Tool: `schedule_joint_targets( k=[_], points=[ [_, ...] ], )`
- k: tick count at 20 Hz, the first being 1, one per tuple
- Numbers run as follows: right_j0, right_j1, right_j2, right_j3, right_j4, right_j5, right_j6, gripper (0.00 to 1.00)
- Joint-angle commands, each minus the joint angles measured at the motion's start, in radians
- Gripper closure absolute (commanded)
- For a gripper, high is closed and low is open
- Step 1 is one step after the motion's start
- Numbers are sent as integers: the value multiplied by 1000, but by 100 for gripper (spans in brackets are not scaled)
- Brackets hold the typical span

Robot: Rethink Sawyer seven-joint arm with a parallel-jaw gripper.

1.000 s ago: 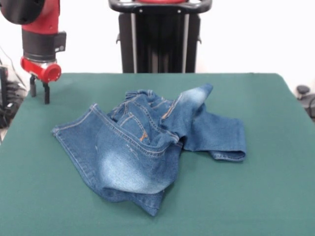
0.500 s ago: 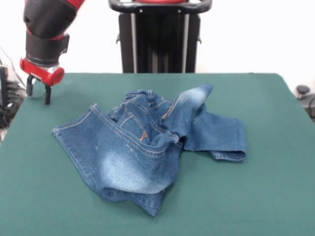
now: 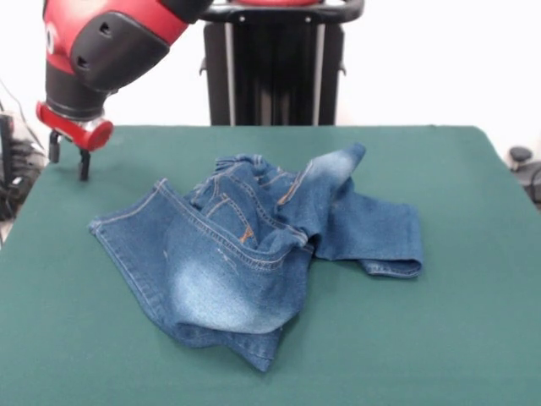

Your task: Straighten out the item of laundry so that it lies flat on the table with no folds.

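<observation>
Front view showed the dark green table [image 3: 439, 338] filling the lower part of the scene, bare cloth along its nearest edge. Just beyond that bare strip lay the small blue denim jeans [image 3: 245, 254], crumpled a little left of the table's middle and far from flat. Nearest the camera, a broad fold of denim with a faded pale patch [image 3: 211, 292] came to a blunt point toward the near edge. A hemmed edge with orange-tan stitching ran from the left corner of the heap up and across this fold. To the right, one leg [image 3: 376, 233] stretched out sideways, doubled over on itself, its hemmed cuff resting on the cloth. Behind the front fold the waistband and pocket area [image 3: 241, 190] were bunched and rucked upward, with tan seams showing, and another pale, faded piece [image 3: 334, 165] was folded over and pointed toward the far right. Farther back and well apart from the jeans, at the table's far left corner, hung the gripper [image 3: 69, 161] below a red collar on the red and black arm [image 3: 106, 42]. Its two dark fingers [image 3: 84, 164] pointed down with a clear gap between them, parted and holding nothing, their tips close to the table edge; whether they touched it could not be told.
</observation>
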Motion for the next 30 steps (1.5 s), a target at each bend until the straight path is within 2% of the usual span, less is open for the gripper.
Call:
schedule_joint_targets(
  k=[1, 7, 12, 18, 23, 30],
  points=[
    [36, -7, 55, -159, -19, -263, 333, 0],
    [31, -54, -30, -154, -75, -444, 343, 0],
    [48, -40, -74, -177, -49, -474, 372, 0],
    [77, -3, -99, -192, 10, -420, 398, 0],
    [88, 19, -77, -179, 73, -340, 368, 0],
    [115, 57, -78, -191, 155, -269, 415, 0]
  ],
)
